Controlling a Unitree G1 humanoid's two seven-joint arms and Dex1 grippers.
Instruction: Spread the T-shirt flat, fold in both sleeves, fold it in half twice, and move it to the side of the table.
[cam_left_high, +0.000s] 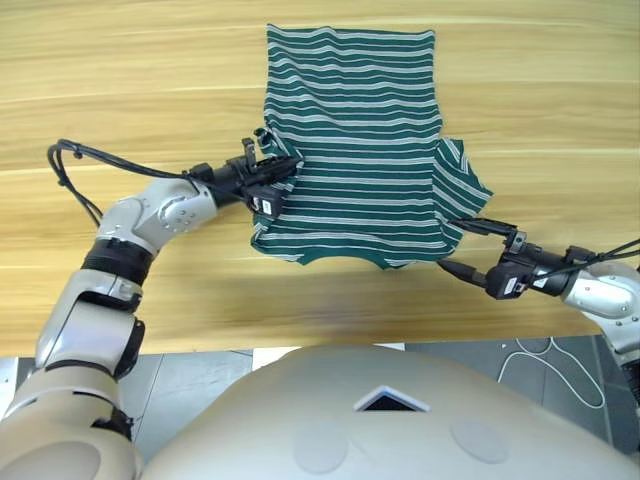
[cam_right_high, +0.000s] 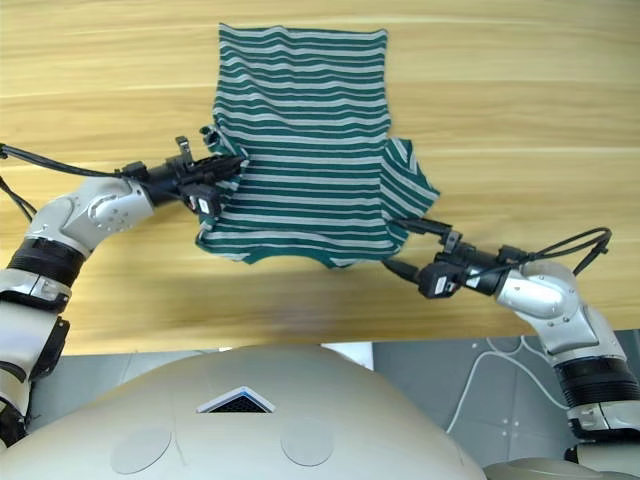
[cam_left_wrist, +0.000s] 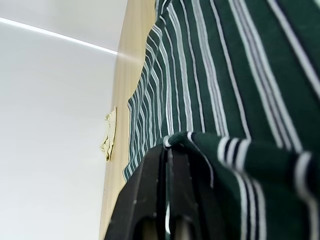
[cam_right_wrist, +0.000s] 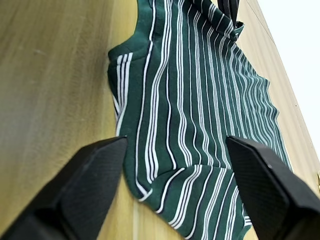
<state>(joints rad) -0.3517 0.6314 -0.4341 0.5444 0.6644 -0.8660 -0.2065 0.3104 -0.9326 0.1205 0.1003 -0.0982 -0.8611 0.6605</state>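
Green-striped T-shirt (cam_left_high: 355, 130) flat on wooden desk (cam_left_high: 120, 80), long axis running near to far, collar end near. Jaws of left gripper (cam_left_high: 283, 170) clenched on left sleeve (cam_left_high: 270, 148), drawn over the body. Splayed right sleeve (cam_left_high: 462, 175) just beyond released jaws of right gripper (cam_left_high: 447, 243), the nearer arm.
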